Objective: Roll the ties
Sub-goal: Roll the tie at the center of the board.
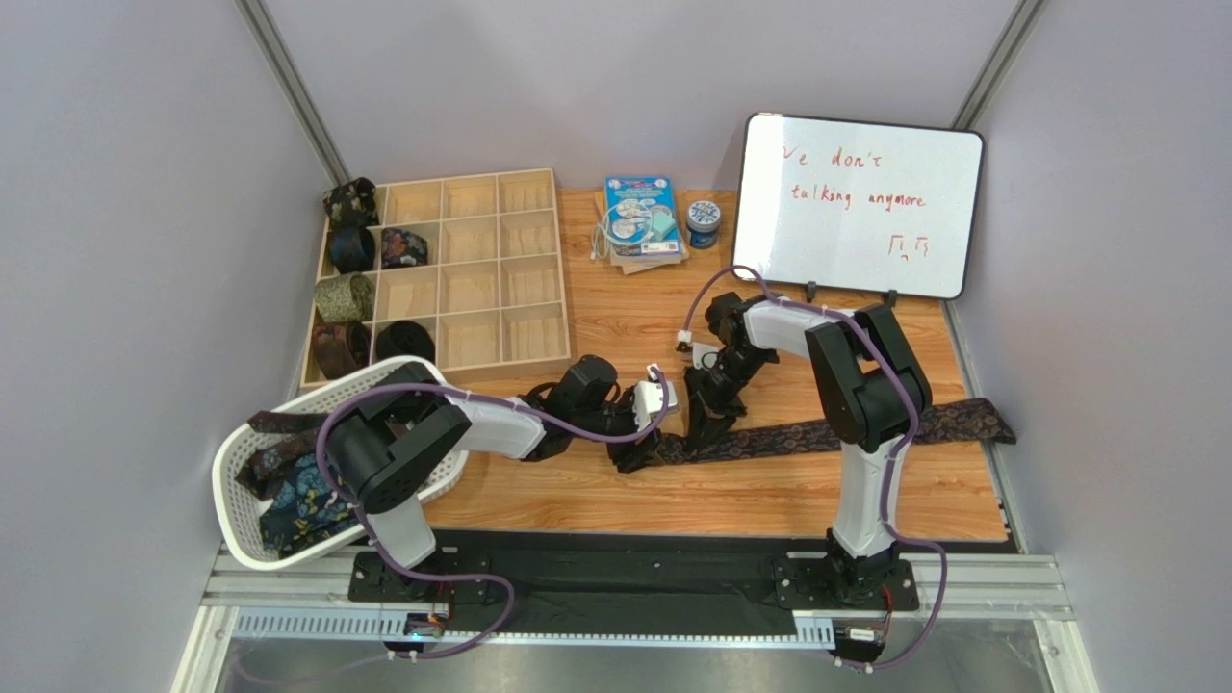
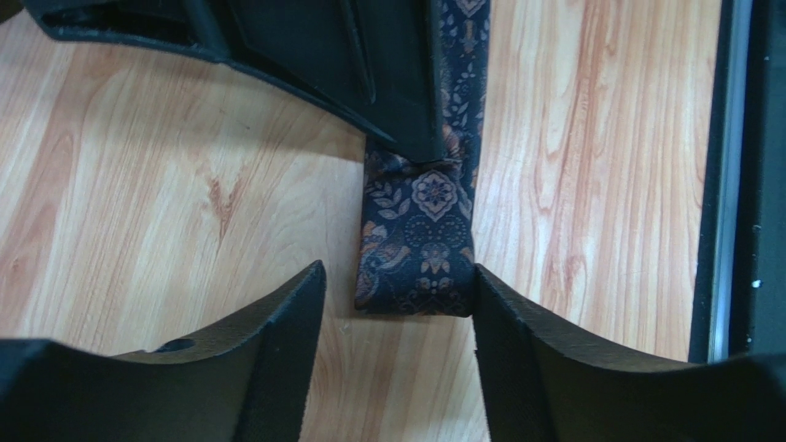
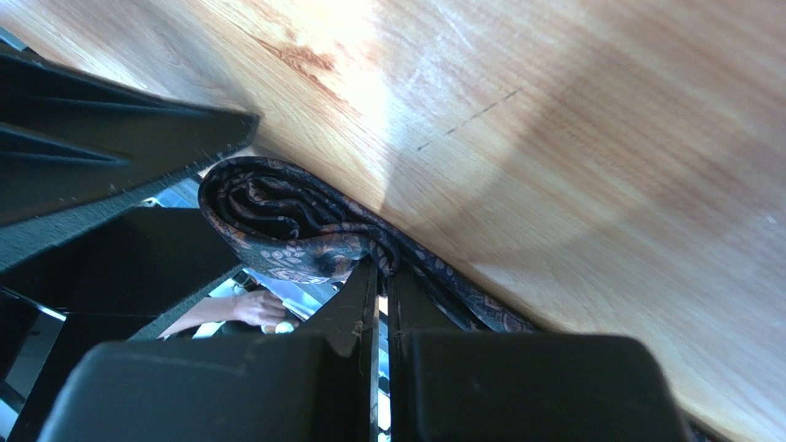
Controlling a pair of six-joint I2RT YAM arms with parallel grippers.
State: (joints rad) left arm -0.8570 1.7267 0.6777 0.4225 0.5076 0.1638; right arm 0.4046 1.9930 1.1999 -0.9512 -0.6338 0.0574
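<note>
Roll under way at mid-table: we are working the end of a dark paisley tie (image 2: 420,239), and the end is already rolled into several layers. Our right gripper (image 3: 378,272) is pressing its fingers together on the fabric, pinching the tie at its very tips. A small loose coil is bulging just to one side of them (it is looking more like several folds than a tight roll).

Our left gripper (image 2: 398,276) is standing spread, its two fingers straddling the rolled-up end without gripping it. One finger is touching the fabric's edge and the other is standing a little apart. The rest of the strip is trailing away beyond the right gripper, lying flat on the table (image 1: 579,498).

We are judging the rolling to be already under way on this tie, with most of its length waiting unrolled. For the next move we are expecting to need the left fingers closing across the coil and holding it. The right pinch would meanwhile be turning or re-gripping, keeping the layers stacked and the edges aligned.

Out beyond the left arm, rolled ties (image 1: 343,299) are sitting in a wooden organiser (image 1: 477,275), and unrolled ties (image 1: 297,498) are lying in a white basket (image 1: 229,484).
</note>
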